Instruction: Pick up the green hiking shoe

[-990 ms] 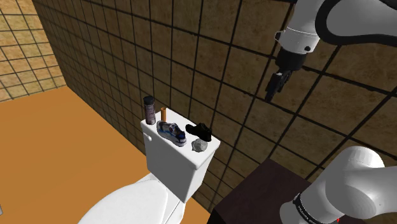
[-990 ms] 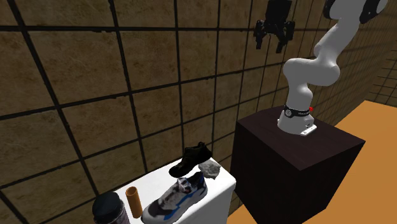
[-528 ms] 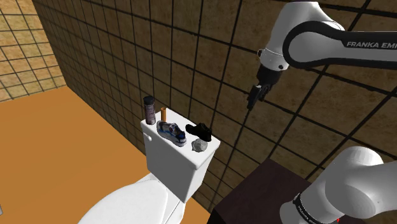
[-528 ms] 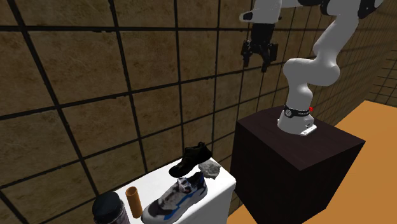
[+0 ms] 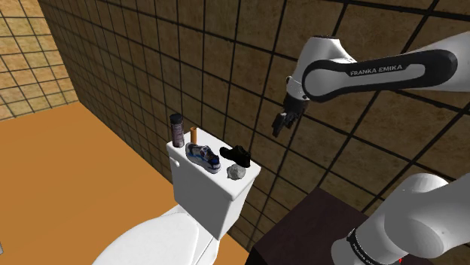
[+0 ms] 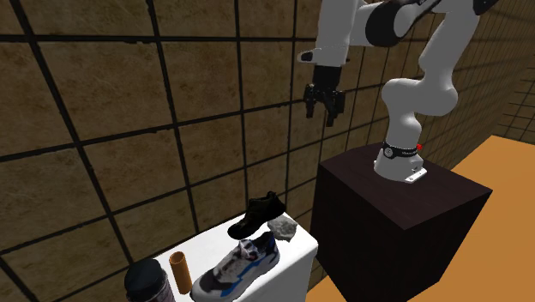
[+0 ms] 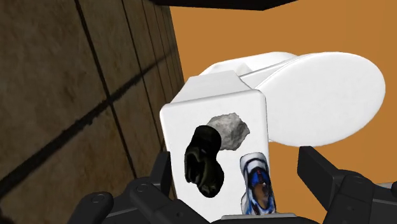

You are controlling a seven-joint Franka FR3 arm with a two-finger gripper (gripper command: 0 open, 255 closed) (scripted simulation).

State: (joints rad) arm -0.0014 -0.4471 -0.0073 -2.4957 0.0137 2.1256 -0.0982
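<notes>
Hanging open, the end effector [image 5: 280, 125] faces the dark hiking shoe [image 7: 203, 160].

White toilet tank [image 5: 208, 197], blue-white sneaker [image 5: 202, 156], grey stone [image 5: 236, 172], dark canister [image 5: 176, 129]

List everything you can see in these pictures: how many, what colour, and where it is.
low dark hiking shoe: one, near-black, on the tank lid by the wall
white-and-blue sneaker: one, on the lid's front edge, beside the shoe
grey crumpled lump: one, at the lid's end nearest the stand
orange upright cylinder: one, at the lid's other end
dark capped can: one, beside the cylinder
white toilet: one, against the brown tiled wall
dark box stand: one, beside the toilet
white Franka arm: one, on the stand; black jaws open, in the air above the toilet
</notes>
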